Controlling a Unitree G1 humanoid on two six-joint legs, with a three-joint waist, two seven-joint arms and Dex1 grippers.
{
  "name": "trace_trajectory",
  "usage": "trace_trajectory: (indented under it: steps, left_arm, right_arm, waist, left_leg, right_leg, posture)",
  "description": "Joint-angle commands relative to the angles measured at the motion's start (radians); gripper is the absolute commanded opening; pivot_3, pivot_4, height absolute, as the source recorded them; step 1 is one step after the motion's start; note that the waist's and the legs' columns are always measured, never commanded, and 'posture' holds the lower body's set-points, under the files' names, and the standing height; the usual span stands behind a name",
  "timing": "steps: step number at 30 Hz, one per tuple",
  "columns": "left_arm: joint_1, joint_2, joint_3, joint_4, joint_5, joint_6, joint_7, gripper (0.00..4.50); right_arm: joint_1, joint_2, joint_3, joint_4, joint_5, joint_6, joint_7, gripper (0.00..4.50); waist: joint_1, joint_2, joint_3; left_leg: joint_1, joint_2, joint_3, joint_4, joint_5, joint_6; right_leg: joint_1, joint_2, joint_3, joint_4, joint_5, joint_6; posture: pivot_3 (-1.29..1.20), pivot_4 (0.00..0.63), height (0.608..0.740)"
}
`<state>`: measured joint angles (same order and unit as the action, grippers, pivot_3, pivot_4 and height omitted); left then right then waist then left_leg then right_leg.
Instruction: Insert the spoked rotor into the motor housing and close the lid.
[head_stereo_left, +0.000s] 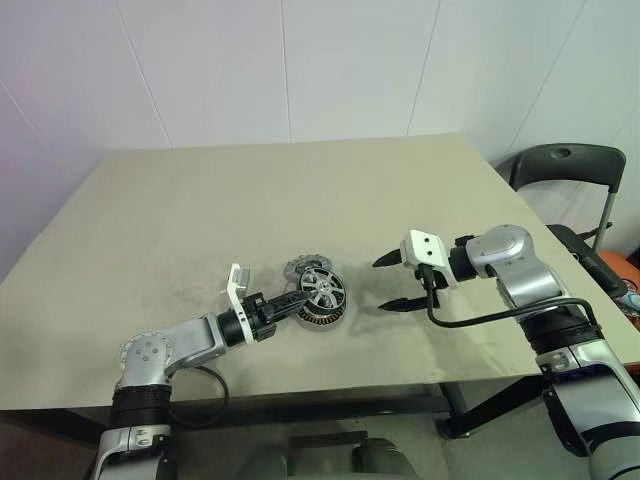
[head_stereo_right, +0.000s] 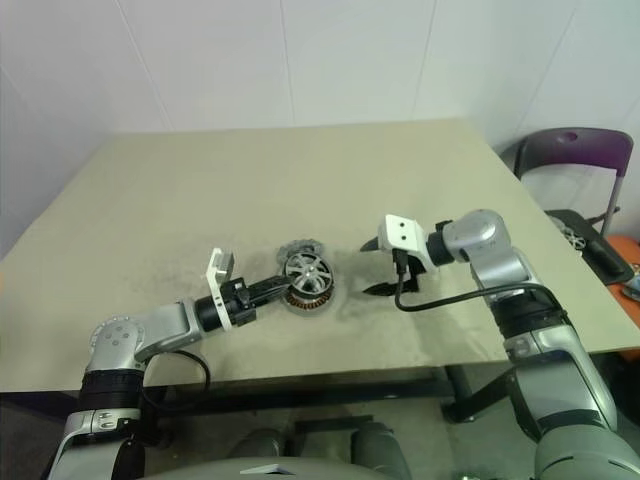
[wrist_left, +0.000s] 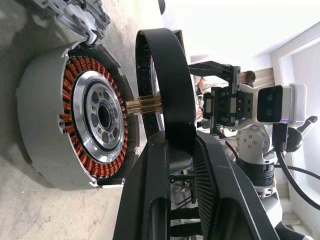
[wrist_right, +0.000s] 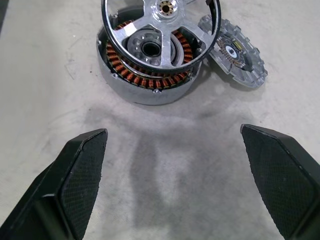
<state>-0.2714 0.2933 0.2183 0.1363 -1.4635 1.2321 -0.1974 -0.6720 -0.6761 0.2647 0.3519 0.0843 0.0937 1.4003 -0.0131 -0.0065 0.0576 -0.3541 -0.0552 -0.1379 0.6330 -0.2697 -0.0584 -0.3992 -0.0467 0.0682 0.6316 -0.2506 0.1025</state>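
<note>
A broad beige table (head_stereo_left: 300, 200) with a matte, slightly scuffed top carries everything here, set against a white panelled wall (head_stereo_left: 300, 70); a dark grey plastic chair (head_stereo_left: 565, 165) stands off the table's far right corner.

Near the front edge, about midway between the two arms, lies the motor housing (wrist_right: 145, 75), a round flat silver-grey shell with a copper-brown ring of windings around a silver hub, resting flat on the table. Directly over it, and slightly tilted, is the spoked rotor (head_stereo_left: 322, 288), a small wheel with a black outer rim, silver spokes and a silver hub with a brass-coloured shaft pointing at the housing's centre bore. In the left wrist view the rotor stands just clear of the windings, not seated.

The left gripper (head_stereo_left: 297, 301) reaches in level from the robot's left side, its two black fingers closed narrowly on the rotor's black rim at the near-left edge, so the wheel hangs from that pinch above the housing.

The right gripper (head_stereo_left: 393, 283) sits to the right of the housing, apart from it, angled down and toward it. Its fingers (wrist_right: 82, 165) are spread wide, with bare table between them, touching nothing.

Just behind the housing, touching or nearly touching its far rim, lies the lid (wrist_right: 235, 52), a smaller grey metal disc with a notched, gear-like edge, flat on the table.
</note>
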Motion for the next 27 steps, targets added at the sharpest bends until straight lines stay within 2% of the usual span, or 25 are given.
trace_trajectory:
  steps: [1,14,24,27]
  left_arm:
    - [-0.016,0.001,0.023,-0.006,-0.002,0.0,-0.022,0.35]
    - [-0.022,0.006,0.028,0.011,0.03,0.003,-0.047,0.35]
    - [-0.031,0.039,0.03,-0.021,0.043,0.029,-0.04,3.64]
    - [-0.03,0.078,0.018,-0.059,0.058,0.052,-0.044,3.64]
  right_arm:
    - [-0.008,-0.004,-0.043,-0.045,0.045,0.031,0.007,4.5]
    - [-0.013,-0.01,-0.048,-0.068,0.079,0.083,0.01,4.5]
    - [-0.019,-0.007,-0.046,-0.061,0.076,0.074,0.009,4.5]
    - [-0.02,-0.006,-0.045,-0.059,0.076,0.073,0.011,4.5]
  waist:
    - [0.0,0.0,0.0]
    - [0.0,0.0,0.0]
    - [-0.001,0.0,0.0]
    - [-0.001,0.0,0.0]
  left_leg:
    - [0.0,0.0,0.0,0.0,0.0,0.0]
    - [0.0,0.0,0.0,0.0,0.0,0.0]
    - [0.0,0.0,0.0,0.0,0.0,0.0]
    - [0.0,0.0,0.0,0.0,0.0,0.0]
  right_leg:
    - [0.0,0.0,0.0,0.0,0.0,0.0]
    - [0.0,0.0,0.0,0.0,0.0,0.0]
    - [0.0,0.0,0.0,0.0,0.0,0.0]
    - [0.0,0.0,0.0,0.0,0.0,0.0]
  posture:
    - [0.0,0.0,0.74]
    - [0.0,0.0,0.74]
    - [0.0,0.0,0.74]
    - [0.0,0.0,0.74]
